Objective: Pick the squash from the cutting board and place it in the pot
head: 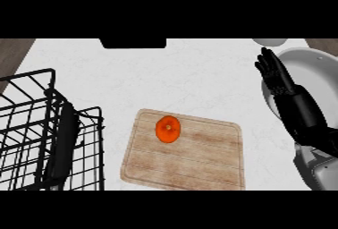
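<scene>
An orange squash (167, 129) lies on the upper left part of a wooden cutting board (198, 161) in the head view. The pot (315, 67) is a pale grey round vessel at the right edge, partly hidden by my arm. My right hand (277, 76) is open, its fingers straight and pointing up over the pot's left rim, well to the right of the squash and apart from it. My left hand shows partly, behind the basket's wires.
A black wire basket (46, 138) fills the left side, close to the board's left edge. A dark object (132, 43) sits at the counter's far edge. White counter (198, 80) stretches between the board and the back.
</scene>
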You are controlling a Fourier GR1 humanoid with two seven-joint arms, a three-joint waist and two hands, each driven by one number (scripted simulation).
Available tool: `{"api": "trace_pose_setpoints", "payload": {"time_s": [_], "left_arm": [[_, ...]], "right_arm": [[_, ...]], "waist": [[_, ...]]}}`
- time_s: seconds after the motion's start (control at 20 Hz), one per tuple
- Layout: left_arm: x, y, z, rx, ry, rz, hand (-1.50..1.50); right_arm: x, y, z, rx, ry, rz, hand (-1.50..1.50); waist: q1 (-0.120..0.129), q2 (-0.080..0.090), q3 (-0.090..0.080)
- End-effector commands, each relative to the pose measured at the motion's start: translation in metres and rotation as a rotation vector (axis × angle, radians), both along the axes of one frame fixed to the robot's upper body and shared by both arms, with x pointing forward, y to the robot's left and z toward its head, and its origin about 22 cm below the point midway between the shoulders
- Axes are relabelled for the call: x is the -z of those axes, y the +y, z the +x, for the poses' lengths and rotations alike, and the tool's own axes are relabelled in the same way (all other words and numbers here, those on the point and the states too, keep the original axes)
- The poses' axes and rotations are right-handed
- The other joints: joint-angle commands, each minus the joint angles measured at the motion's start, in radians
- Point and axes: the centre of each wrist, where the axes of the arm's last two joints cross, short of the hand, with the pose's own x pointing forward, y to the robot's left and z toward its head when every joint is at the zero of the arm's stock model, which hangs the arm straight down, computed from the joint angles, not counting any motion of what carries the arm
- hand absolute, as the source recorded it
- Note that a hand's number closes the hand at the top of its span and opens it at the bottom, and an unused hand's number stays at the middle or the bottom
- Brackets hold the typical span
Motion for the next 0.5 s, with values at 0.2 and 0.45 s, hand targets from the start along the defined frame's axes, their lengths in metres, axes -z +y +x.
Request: {"api": "trace_pose_setpoints", "payload": {"time_s": [0.2, 0.45], "left_arm": [[-0.053, 0.038, 0.019, -0.021, -0.104, 0.085, 0.00], [-0.056, 0.040, 0.021, -0.029, -0.075, 0.046, 0.00]], "right_arm": [[0.062, -0.003, 0.002, 0.215, 0.491, -0.078, 1.50], [0.062, -0.002, -0.013, 0.370, -0.058, -0.519, -1.50]], "waist": [[0.046, 0.008, 0.011], [0.019, -0.002, 0.011]]}}
